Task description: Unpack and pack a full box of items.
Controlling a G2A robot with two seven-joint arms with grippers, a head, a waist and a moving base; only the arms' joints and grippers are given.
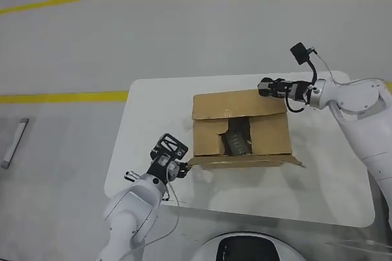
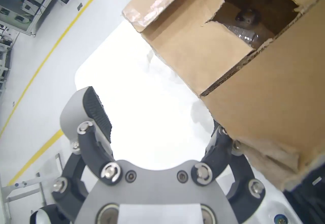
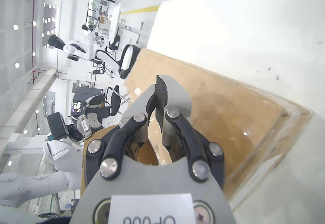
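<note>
Item of interest: one cardboard box [image 1: 238,104], standing upright at the middle of the white desk [image 1: 313,189]. Its far flap [image 1: 235,103] lies folded over the opening. The near flap [image 1: 245,161] sticks out past the box's near side. The two side flaps are folded inward and leave a gap at the centre. The left side flap [image 2: 182,57] has a ragged, torn edge. Through the gap a crumpled clear plastic item [image 2: 241,34] lies inside the box, with a dark part above it. What it is cannot be determined.

The left gripper [image 1: 181,168] is at the box's near-left corner and is released wide, with nothing between its fingers. In the left wrist view one finger shows its ribbed pad [image 2: 97,113] above bare desk. The other finger is mostly hidden behind the corner of the near flap, and contact with the cardboard cannot be confirmed.

The right gripper [image 1: 264,87] is at the box's far-right corner, over the far flap. It is clenched. In the right wrist view its pads [image 3: 161,98] stand together at the tips and nothing is seen between them.

On the floor beyond the desk's left side lie a yellow line [image 1: 52,98] and a grey rod [image 1: 14,142], both well apart from the box.
</note>
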